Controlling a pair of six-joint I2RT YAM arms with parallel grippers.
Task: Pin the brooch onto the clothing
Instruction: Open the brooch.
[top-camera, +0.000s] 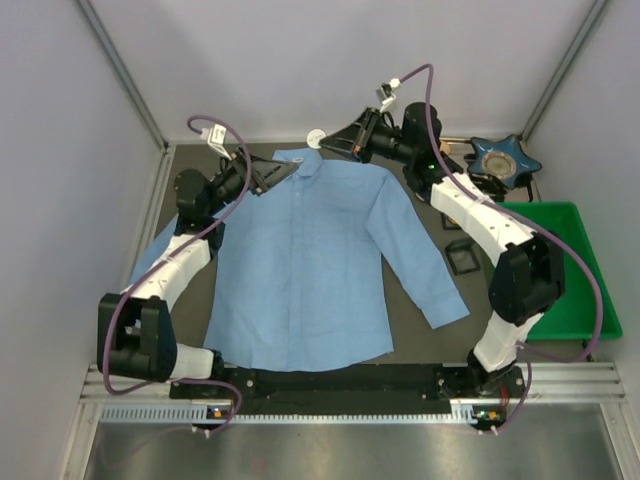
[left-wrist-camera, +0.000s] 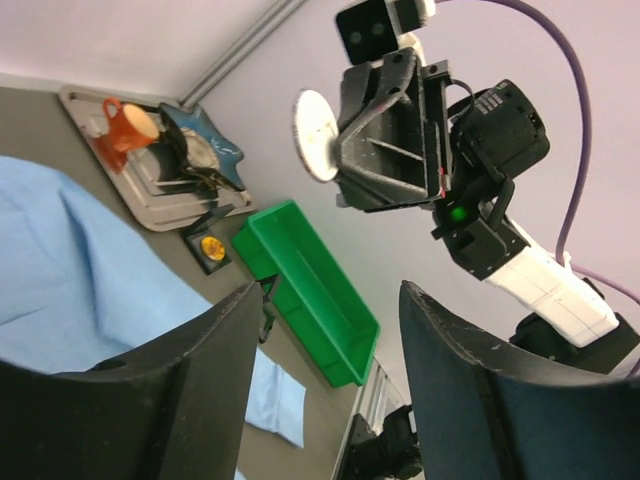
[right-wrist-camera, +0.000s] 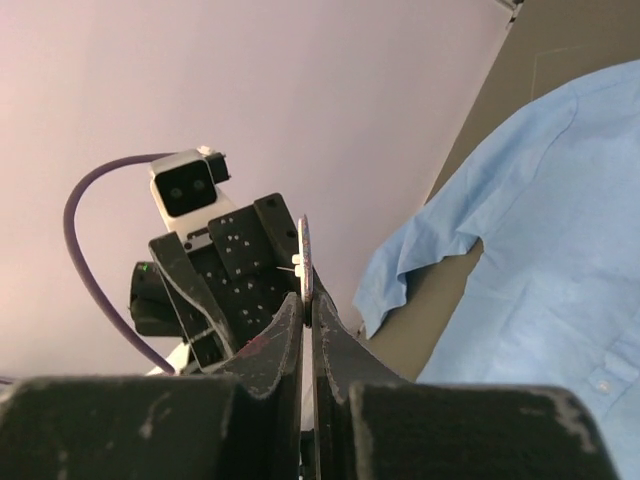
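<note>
Pinching brooch (right-wrist-camera: 305, 255) edge-on in closed right gripper (right-wrist-camera: 308, 300), just past collar of shirt (top-camera: 300, 260); holding left gripper (left-wrist-camera: 328, 300) open, facing it.

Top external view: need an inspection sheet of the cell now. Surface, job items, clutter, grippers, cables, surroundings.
surface: dark table, largely under the shirt.
job's things: light blue long-sleeved button-up shirt spread flat, collar at the far side; white round brooch in the air near the collar, not on the cloth.
clutter: green plastic bin at right; blue star-shaped dish; orange cup on grey metal tray; small black square box beside the sleeve.
grippers: left gripper open, empty; right gripper shut on the brooch.
cables: purple cables loop off both arms.
surroundings: pale walls, metal corner posts.
</note>
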